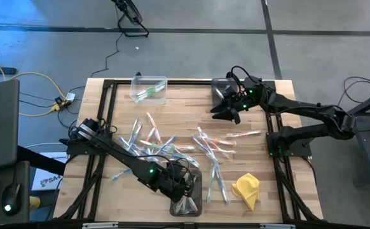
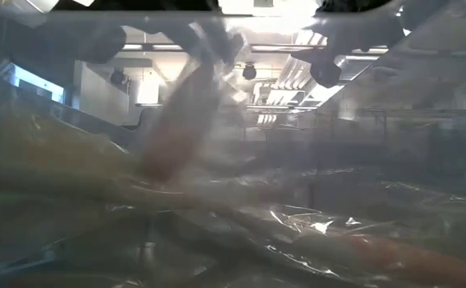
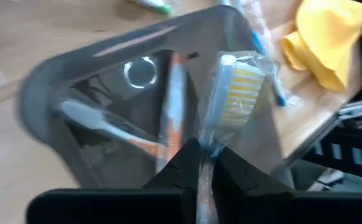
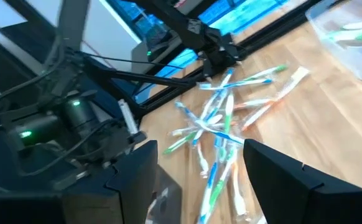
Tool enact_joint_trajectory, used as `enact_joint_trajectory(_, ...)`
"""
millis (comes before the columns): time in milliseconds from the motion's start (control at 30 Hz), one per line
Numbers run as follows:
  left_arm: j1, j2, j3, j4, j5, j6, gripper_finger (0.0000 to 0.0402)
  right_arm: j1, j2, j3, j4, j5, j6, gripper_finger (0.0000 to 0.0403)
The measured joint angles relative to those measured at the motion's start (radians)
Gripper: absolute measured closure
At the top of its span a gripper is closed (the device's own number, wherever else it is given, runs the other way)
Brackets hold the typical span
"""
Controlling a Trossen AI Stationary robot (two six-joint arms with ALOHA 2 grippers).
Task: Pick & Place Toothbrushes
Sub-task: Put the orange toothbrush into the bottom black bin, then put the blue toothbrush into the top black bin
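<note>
Toothbrushes (image 1: 172, 147) lie scattered across mid-table. At six o'clock, the left gripper (image 1: 184, 188) hangs over the near bin (image 1: 186, 205), fingers (image 3: 178, 169) pinching one wrapped brush (image 3: 234, 90) with yellow-white bristles; other brushes already lie inside that bin. At about five o'clock sits a yellow cloth (image 1: 246, 189). Farther back, at one o'clock, the right gripper (image 1: 226, 111) hovers by a grey bin (image 1: 219, 85), fingers (image 4: 293, 171) spread wide, holding nothing. At eleven o'clock a clear bin (image 1: 149, 88) holds green brushes.
</note>
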Motion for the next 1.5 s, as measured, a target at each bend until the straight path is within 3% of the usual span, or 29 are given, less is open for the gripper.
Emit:
enact_joint_trajectory(367, 0.0, 0.0, 0.0, -0.018, -0.001, 0.018, 0.0267, 0.0, 0.0, 0.0, -0.015, 0.018, -0.003, 0.0172)
enact_joint_trajectory(533, 0.0, -0.001, 0.0, -0.013, -0.001, 0.019, 0.0247, 0.0, 0.0, 0.0, -0.017, 0.018, -0.003, 0.0172)
enact_joint_trajectory(900, 0.022, -0.016, 0.0, -0.011, 0.009, 0.067, 0.0262, 0.0, 0.0, 0.0, -0.021, -0.001, 0.006, 0.0172)
enact_joint_trajectory(1367, 0.187, -0.185, 0.0, -0.013, 0.122, 0.61, 0.0329, 0.0, 0.0, 0.0, -0.161, -0.064, 0.009, 0.0172)
enact_joint_trajectory(1500, 0.261, -0.205, 0.0, -0.01, 0.199, 0.771, 0.0347, 0.0, 0.0, 0.0, -0.193, -0.063, 0.027, 0.0172)
